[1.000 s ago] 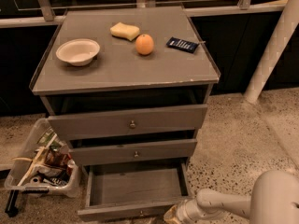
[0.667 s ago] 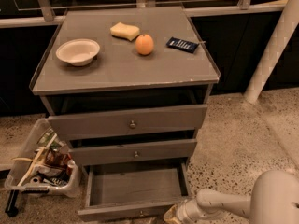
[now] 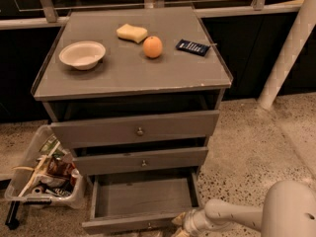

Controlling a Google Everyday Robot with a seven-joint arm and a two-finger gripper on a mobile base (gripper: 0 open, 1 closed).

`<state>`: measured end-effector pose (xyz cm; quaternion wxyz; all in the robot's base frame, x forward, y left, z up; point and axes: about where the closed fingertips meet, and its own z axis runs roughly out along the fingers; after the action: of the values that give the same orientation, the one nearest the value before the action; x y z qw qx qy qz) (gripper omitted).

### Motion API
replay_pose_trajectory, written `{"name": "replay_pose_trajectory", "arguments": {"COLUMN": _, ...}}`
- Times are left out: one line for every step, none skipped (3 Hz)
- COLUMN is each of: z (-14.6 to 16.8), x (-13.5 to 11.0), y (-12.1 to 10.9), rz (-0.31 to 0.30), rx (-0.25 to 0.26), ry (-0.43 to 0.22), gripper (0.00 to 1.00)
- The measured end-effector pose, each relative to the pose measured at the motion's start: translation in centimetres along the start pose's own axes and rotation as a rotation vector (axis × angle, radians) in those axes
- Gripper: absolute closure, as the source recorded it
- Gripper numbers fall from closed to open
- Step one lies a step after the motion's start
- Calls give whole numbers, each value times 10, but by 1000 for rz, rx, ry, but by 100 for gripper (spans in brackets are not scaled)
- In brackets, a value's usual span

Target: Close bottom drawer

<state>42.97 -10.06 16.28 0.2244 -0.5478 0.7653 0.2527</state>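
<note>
The bottom drawer (image 3: 143,199) of the grey cabinet is pulled far out and looks empty inside; its slim front panel (image 3: 126,224) sits at the lower edge of the view. My gripper (image 3: 178,222) is low at the right end of that front panel, at or touching it, with the white arm (image 3: 232,215) reaching in from the lower right. The two drawers above, the middle drawer (image 3: 140,161) and the top drawer (image 3: 136,129), stand slightly out.
On the cabinet top (image 3: 123,73) lie a white bowl (image 3: 82,54), a yellow sponge (image 3: 132,32), an orange (image 3: 152,47) and a dark blue packet (image 3: 193,47). A clear bin of clutter (image 3: 47,174) stands on the floor at left. A white post (image 3: 286,53) rises at right.
</note>
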Motion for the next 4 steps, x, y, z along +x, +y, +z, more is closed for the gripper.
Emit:
{"name": "replay_pose_trajectory", "arguments": {"z": 7, "x": -17, "y": -14, "rz": -60, "rx": 25, "ry": -14, "gripper": 14}}
{"name": "replay_pose_trajectory", "arguments": {"z": 13, "x": -53, "y": -46, "rz": -148, "rx": 53, "ry": -58, "gripper": 37}}
{"name": "replay_pose_trajectory", "arguments": {"z": 6, "x": -78, "y": -94, "rz": -210, "rx": 122, "ry": -69, "gripper": 61}}
{"name": "replay_pose_trajectory", "arguments": {"z": -9, "x": -86, "y": -145, "rz": -229, "rx": 205, "ry": -53, "gripper": 84}}
